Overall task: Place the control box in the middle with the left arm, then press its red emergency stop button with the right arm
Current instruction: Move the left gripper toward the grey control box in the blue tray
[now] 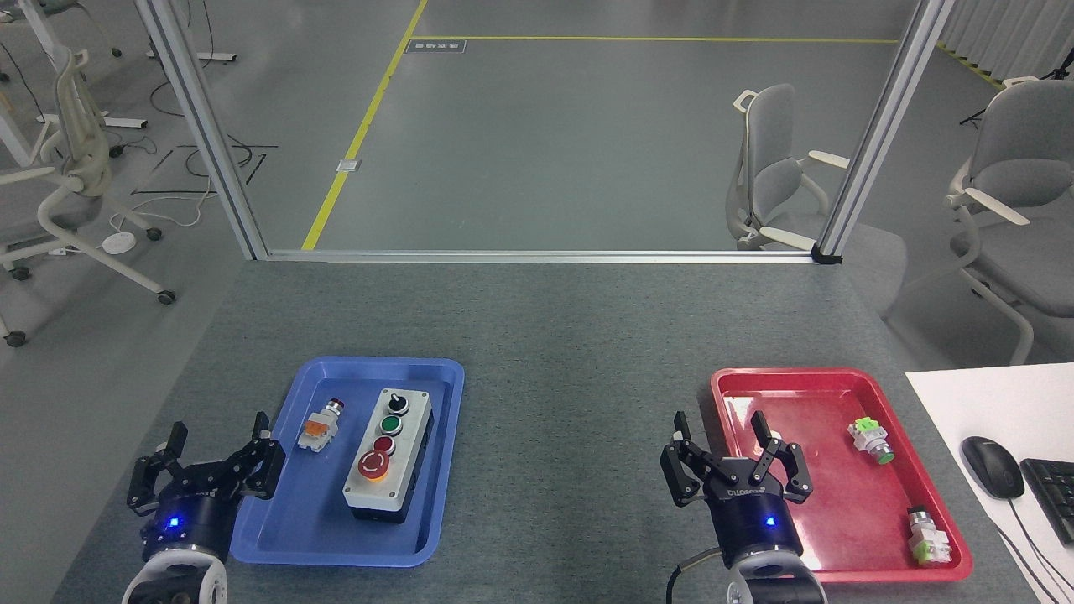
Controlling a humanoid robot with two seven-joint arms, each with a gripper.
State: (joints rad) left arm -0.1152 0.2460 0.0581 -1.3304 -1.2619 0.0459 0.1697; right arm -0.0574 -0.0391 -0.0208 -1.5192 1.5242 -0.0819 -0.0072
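Note:
The control box (388, 459) lies in the blue tray (285, 537) at the left, upright on its black base, with its row of black knob, green button, small red button and the big red emergency stop button (374, 464) nearest me. My left gripper (214, 453) hovers open at the tray's left edge, apart from the box, holding nothing. My right gripper (728, 449) stands open over the left rim of the red tray (839, 512), also holding nothing. The middle (570, 436) of the grey speckled tabletop lies between the two trays.
A loose white-and-orange pushbutton (319, 426) lies in the blue tray left of the box. Two green-and-white pushbuttons (871, 439) (927, 537) lie in the red tray. A white desk with a mouse (992, 466) and a keyboard (1053, 495) adjoins at the right.

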